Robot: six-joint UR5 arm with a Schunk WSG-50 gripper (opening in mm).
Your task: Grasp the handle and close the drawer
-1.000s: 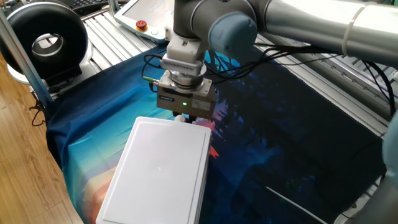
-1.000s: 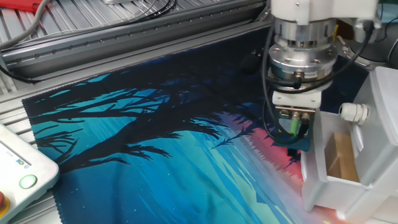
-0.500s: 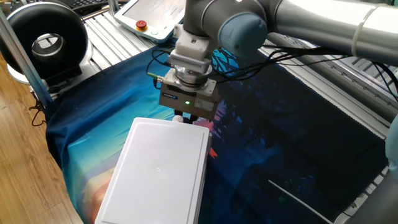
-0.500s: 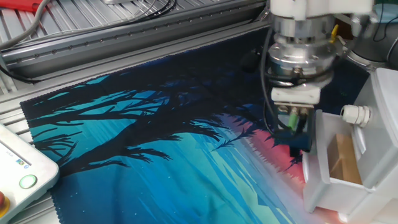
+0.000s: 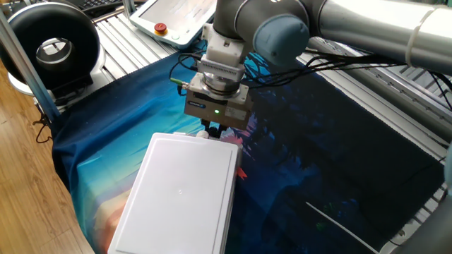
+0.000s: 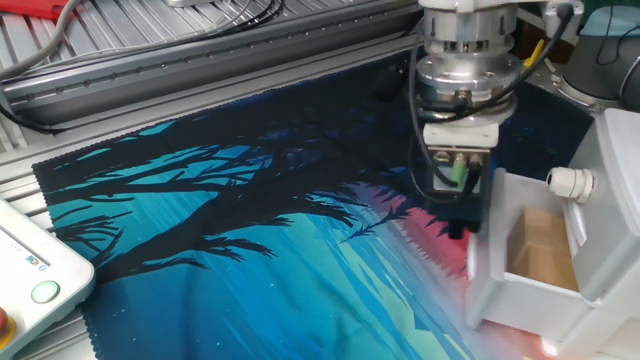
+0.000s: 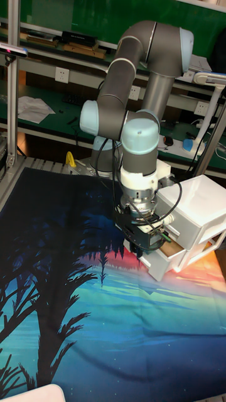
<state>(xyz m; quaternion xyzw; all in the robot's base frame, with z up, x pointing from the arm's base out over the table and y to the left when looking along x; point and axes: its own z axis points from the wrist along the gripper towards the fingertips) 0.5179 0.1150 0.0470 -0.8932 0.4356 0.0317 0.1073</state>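
Observation:
The drawer [image 5: 185, 192] is a white box unit on the printed cloth; its tray stands pulled out, showing a brown inside [image 6: 535, 250] behind the thin front panel [image 6: 484, 270]. My gripper [image 6: 462, 228] points down right at the outer face of that panel, its dark fingers pressed against it. The handle is hidden between the fingers in every view. In the tall fixed view my gripper [image 7: 139, 252] sits at the open tray's front [image 7: 160, 265]. From the first fixed view my gripper [image 5: 215, 132] hangs at the box's far end.
A white round fitting [image 6: 570, 182] sticks out of the box's side. A white pendant with a red button [image 5: 162, 28] and a black ring-shaped device [image 5: 53, 44] lie beyond the cloth. Aluminium rails [image 6: 200, 60] border the mat; cables trail from the wrist.
My gripper has moved away from the box, and the front panel has come with it. The tray stands further out than a second ago.

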